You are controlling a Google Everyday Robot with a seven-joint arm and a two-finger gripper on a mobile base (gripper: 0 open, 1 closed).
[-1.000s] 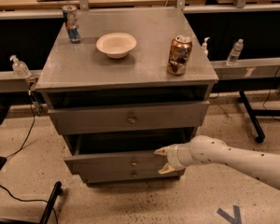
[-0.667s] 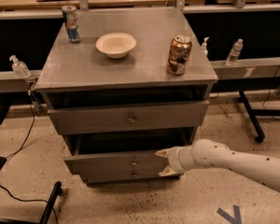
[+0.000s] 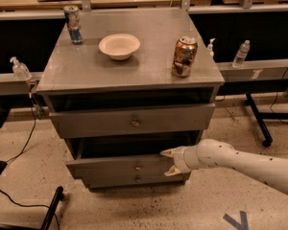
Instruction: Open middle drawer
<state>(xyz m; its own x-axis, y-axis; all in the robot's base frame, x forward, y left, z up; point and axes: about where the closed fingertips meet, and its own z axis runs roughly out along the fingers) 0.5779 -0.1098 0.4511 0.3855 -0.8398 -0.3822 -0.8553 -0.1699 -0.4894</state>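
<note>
The grey cabinet has three drawer fronts, each with a small round knob. The middle drawer [image 3: 110,166] sticks out a little, with a dark gap above it, and its knob [image 3: 138,166] is free. My gripper [image 3: 169,162] is at the right part of this drawer's front, reaching in from the right on a white arm. Its two pale fingers are spread one above the other, open: the upper fingertip [image 3: 166,152] is near the drawer's top edge and the lower one is near its bottom edge. The top drawer [image 3: 134,122] also stands out from the cabinet.
On the cabinet top [image 3: 86,71] stand a white bowl [image 3: 119,46], a dented brown can [image 3: 184,56] and a blue can [image 3: 73,24]. A chair's black base [image 3: 53,207] and a cable lie on the floor at left. Benches with bottles run behind.
</note>
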